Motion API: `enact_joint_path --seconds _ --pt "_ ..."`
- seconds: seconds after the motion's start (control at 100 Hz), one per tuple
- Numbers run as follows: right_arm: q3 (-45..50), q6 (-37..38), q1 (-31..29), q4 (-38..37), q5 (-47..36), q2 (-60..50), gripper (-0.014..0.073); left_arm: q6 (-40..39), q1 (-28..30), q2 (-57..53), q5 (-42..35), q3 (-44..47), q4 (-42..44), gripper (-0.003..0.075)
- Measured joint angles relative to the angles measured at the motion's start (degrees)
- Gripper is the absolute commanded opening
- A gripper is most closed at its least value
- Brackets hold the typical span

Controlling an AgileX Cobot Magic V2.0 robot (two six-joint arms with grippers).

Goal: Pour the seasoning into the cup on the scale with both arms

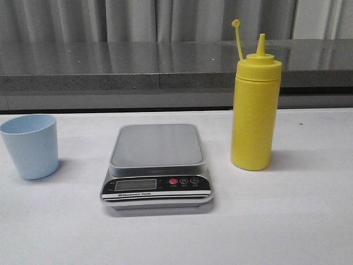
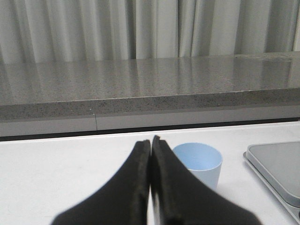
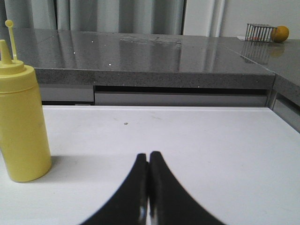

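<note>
The light blue cup stands upright and empty on the white table, left of the scale, whose silver platform is bare. The tall yellow seasoning bottle stands upright to the right of the scale, its cap strap sticking up. Neither arm shows in the front view. In the left wrist view my left gripper is shut with nothing in it, and the cup sits just beyond and beside its tips. My right gripper is shut and empty, with the seasoning bottle off to one side of it.
A grey stone counter with curtains behind runs along the table's far edge. A wire basket and an orange fruit sit on the counter in the right wrist view. The scale's corner shows beside the cup.
</note>
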Motion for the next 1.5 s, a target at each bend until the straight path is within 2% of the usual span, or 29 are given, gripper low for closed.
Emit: enact_joint_path --seconds 0.42,0.55,0.73,1.0,1.29,1.5 --pt "0.0 0.0 0.0 0.0 0.0 0.0 -0.0120 0.0 0.0 0.0 0.0 0.0 0.0 -0.0018" --pt "0.0 0.0 0.0 0.0 0.0 0.0 -0.0120 0.0 0.0 0.0 0.0 -0.2 -2.3 -0.0018" --pt "0.0 0.0 0.0 0.0 0.0 0.0 -0.0120 0.0 0.0 1.7 2.9 -4.7 -4.2 -0.0018" --pt "0.0 0.0 0.0 0.0 0.0 0.0 -0.0120 0.0 0.0 20.8 11.5 -20.4 -4.6 -0.0018" --pt "0.0 0.0 0.0 0.0 0.0 0.0 -0.0120 0.0 0.0 45.2 28.4 -42.4 -2.7 -0.0018" --pt "0.0 0.0 0.0 0.0 0.0 0.0 -0.0120 0.0 0.0 60.4 32.9 -51.5 -2.5 -0.0018"
